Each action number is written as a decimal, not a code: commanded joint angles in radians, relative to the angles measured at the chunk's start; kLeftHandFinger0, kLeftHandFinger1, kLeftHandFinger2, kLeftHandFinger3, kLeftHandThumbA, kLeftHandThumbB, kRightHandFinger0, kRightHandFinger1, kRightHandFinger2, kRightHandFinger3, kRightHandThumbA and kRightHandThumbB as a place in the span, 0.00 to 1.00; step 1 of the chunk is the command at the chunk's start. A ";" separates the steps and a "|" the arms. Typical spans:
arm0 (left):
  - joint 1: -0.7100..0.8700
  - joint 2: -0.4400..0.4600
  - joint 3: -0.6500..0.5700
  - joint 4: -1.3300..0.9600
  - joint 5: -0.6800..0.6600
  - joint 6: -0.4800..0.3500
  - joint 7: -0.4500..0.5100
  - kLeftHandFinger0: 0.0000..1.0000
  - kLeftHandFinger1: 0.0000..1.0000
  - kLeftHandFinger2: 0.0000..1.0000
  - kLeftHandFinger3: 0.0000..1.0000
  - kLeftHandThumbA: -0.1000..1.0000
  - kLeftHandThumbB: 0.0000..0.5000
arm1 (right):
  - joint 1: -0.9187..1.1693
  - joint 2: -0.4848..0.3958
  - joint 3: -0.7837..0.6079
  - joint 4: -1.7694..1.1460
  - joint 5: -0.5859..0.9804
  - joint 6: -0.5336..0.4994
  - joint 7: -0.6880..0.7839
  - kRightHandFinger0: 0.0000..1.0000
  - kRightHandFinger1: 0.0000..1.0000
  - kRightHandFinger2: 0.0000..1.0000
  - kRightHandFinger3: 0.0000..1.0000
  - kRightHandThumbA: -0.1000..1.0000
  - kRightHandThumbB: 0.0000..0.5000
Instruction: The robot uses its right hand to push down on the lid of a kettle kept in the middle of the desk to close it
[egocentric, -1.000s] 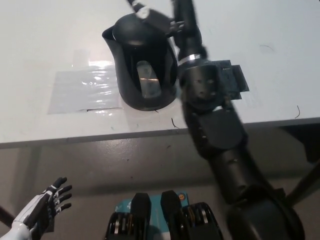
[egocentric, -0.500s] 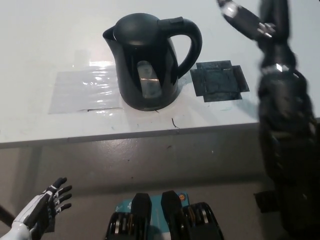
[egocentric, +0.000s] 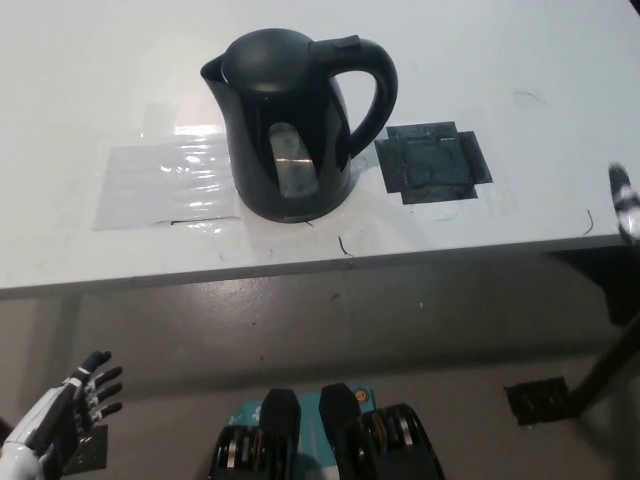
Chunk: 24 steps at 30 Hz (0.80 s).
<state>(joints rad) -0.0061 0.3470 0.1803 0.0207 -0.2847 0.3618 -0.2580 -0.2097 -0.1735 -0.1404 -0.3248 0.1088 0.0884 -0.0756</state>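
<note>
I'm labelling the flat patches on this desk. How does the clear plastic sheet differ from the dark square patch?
The clear plastic sheet lies left of the kettle; the dark square patch lies right of it, near the handle. The sheet is see-through, shiny and wrinkled, while the patch is dark and dull. The sheet is wider and runs up to the kettle's base; the patch lies apart from it. Both lie flat on the white desk.
</note>
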 joint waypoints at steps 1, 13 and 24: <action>-0.007 0.023 0.016 0.002 -0.009 -0.020 -0.010 1.00 1.00 1.00 1.00 0.85 0.23 | 0.012 0.028 -0.033 0.066 0.064 -0.136 0.017 1.00 1.00 1.00 1.00 0.80 0.00; -0.021 0.021 0.013 0.010 -0.002 -0.016 -0.003 1.00 1.00 1.00 1.00 0.85 0.24 | 0.064 0.080 -0.059 0.353 0.005 -0.290 -0.003 1.00 1.00 1.00 1.00 1.00 0.00; -0.019 0.025 0.005 0.012 0.010 -0.030 -0.007 1.00 1.00 1.00 1.00 0.86 0.24 | 0.009 0.086 -0.070 0.655 -0.023 -0.368 -0.053 1.00 1.00 1.00 1.00 0.94 0.00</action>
<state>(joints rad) -0.0143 0.3466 0.1807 0.0369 -0.2835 0.3608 -0.2582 -0.1540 -0.0872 -0.1937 0.2845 0.0974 -0.1892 -0.1001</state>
